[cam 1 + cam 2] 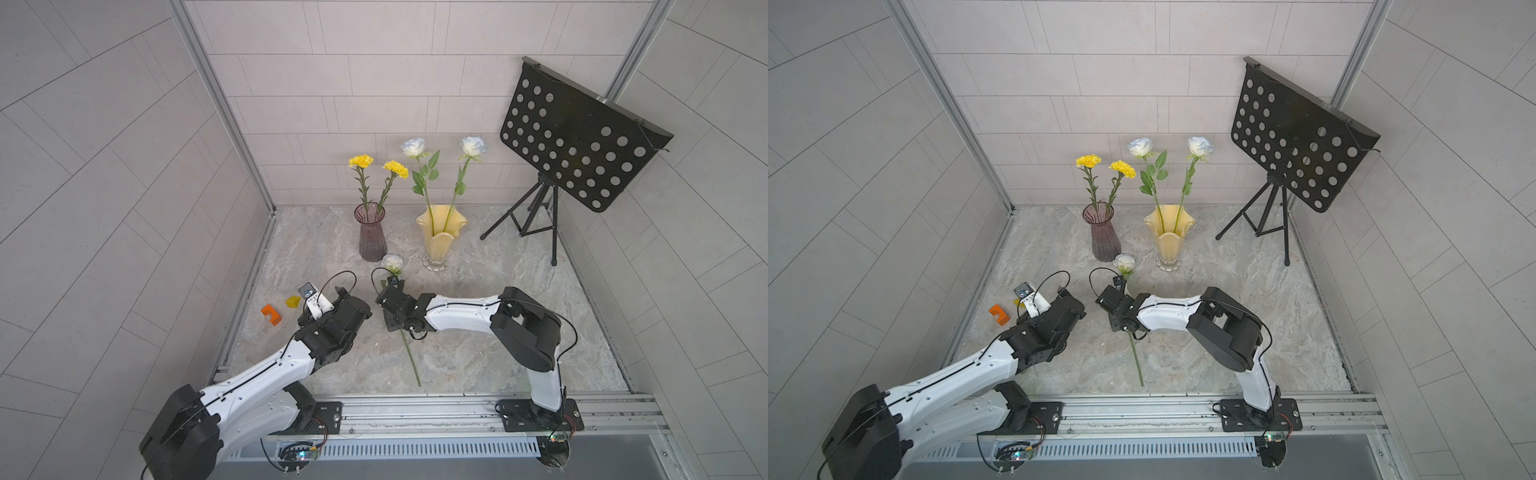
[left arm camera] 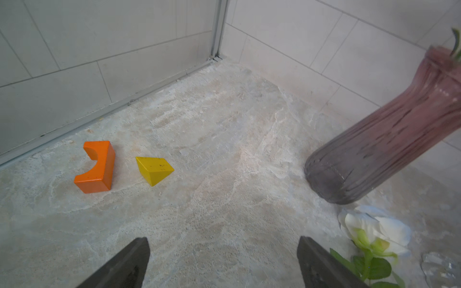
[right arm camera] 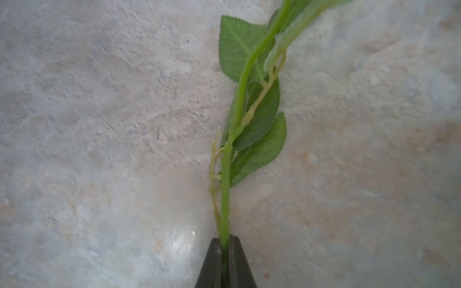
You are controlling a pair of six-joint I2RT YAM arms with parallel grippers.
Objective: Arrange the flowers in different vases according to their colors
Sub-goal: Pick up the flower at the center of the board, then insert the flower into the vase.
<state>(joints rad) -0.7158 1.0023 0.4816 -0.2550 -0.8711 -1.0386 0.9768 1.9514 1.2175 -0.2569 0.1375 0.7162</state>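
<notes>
Black music stand (image 1: 582, 137): perforated desk tilted, tripod feet on the marble-look tabletop (image 1: 478, 332), tiled wall (image 1: 332, 83) behind it. Orange block (image 1: 271, 314) with a half-round notch lies well apart from the stand, at the opposite side edge of the tabletop. Yellow wedge block (image 1: 293, 301) is just beside the orange block on the side toward the stand, with a gap between them in the left wrist view (image 2: 154, 170).

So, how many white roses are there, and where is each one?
3. The left rose and the right rose stand in the cream-yellow vase. The third rose lies before the purple vase, its stem clamped in the right gripper. None seems hidden.
</notes>
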